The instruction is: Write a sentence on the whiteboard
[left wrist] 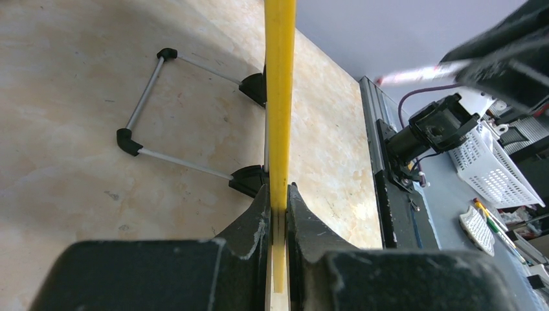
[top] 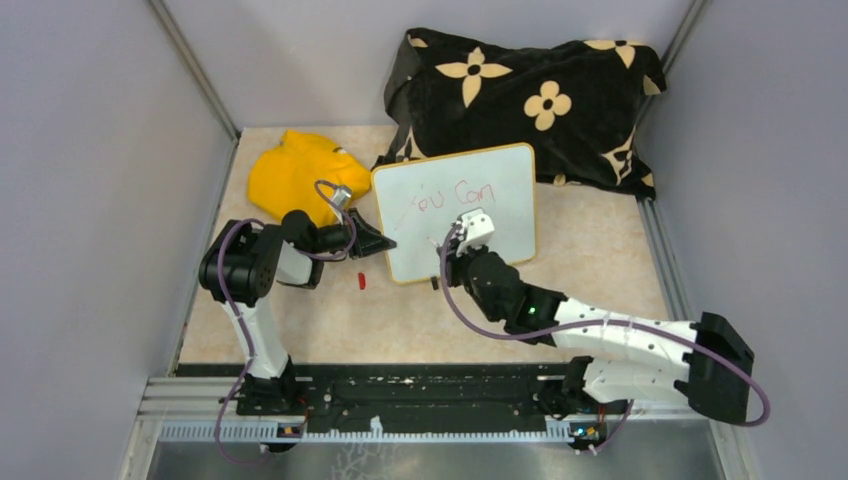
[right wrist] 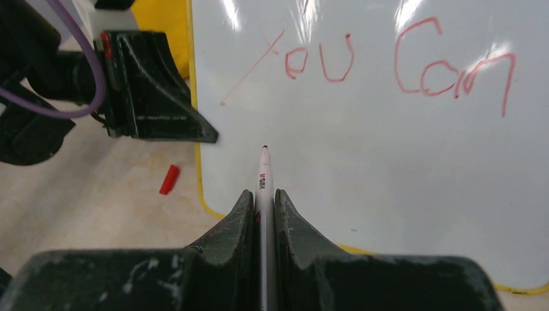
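Pinching a marker (right wrist: 263,172) between closed fingers (right wrist: 238,223), the right gripper (right wrist: 262,194) aims its tip at the lower half of the whiteboard (top: 510,225), mid-table; whether it touches is unclear. The left gripper (left wrist: 278,194) is clamped on the board's nine o'clock edge. A red cap (top: 362,282) lies at its seven o'clock. The sentence (right wrist: 388,61) reads "You Can". A yellow cloth (top: 295,175) sits at ten o'clock, a flowered cushion (top: 530,95) at twelve.

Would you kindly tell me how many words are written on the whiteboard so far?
2. "You" sits upper left on the whiteboard, "Can" right of it on the same line. Nothing shows below them, though the right gripper hides some board.
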